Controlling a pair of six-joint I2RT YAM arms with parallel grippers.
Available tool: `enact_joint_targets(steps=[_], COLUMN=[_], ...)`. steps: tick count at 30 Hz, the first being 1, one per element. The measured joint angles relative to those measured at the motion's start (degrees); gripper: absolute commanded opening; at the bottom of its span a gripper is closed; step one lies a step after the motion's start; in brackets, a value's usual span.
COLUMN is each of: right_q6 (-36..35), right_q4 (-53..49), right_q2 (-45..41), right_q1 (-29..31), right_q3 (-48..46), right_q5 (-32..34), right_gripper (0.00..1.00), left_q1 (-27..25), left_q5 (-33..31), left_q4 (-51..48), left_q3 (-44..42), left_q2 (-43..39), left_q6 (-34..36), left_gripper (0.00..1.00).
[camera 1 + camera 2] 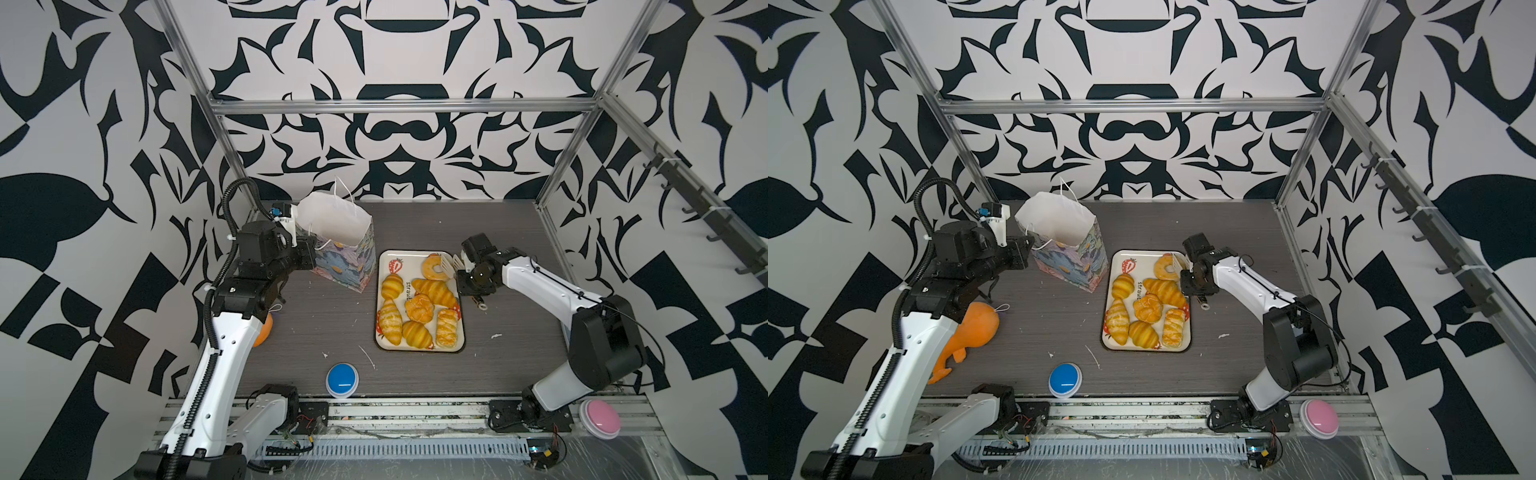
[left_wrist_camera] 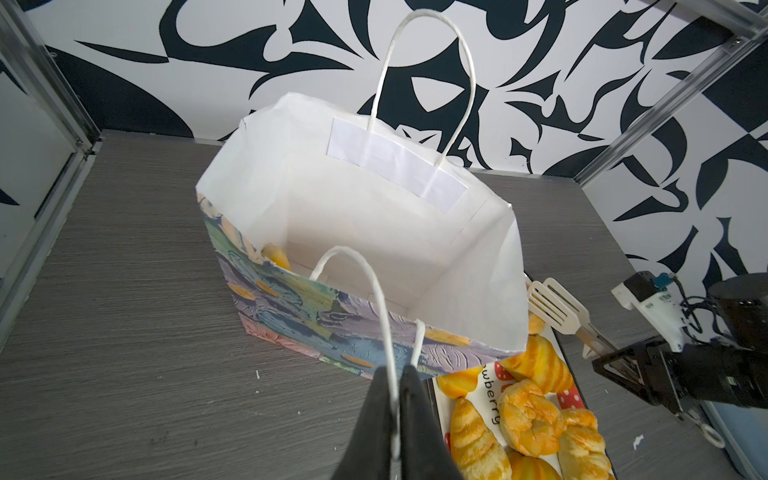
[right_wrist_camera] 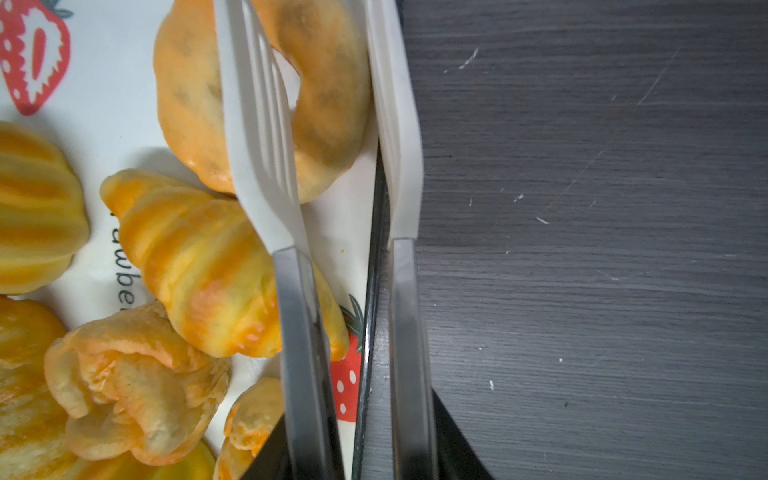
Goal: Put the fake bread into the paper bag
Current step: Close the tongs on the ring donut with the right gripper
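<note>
**Desk:** What are you holding?

**Me:** My left gripper (image 2: 397, 374) is pinched on the near cord handle (image 2: 374, 291), with the paper bag (image 2: 374, 199) just ahead of it. My right gripper (image 3: 361, 461) clamps white tongs (image 3: 257, 124). The ring doughnut (image 3: 187, 104) lies at their tips.

**Desk:** Advice?

**Me:** I'd squeeze gently, since that glossy ring could squirt out, then lift clear of the tray (image 1: 419, 348).

**Desk:** Count?

**Me:** Seven on the tray: four croissants (image 1: 434, 291), one doughnut, one bun (image 1: 419, 308), one plaited pastry (image 1: 446, 328). One yellow piece (image 2: 276, 255) is inside the bag.
</note>
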Motion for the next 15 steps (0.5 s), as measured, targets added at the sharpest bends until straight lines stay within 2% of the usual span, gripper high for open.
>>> enact_joint_targets(steps=[15], right_q6=[0.1], right_q4=[0.0], right_q2=[0.6], right_q1=[0.1], right_q3=[0.3], right_q5=[0.1], right_gripper=[0.30], left_q1=[0.0], left_q5=[0.0], left_q4=[0.0], left_q3=[0.0], left_q2=[0.0], left_q6=[0.0], left_gripper=[0.11])
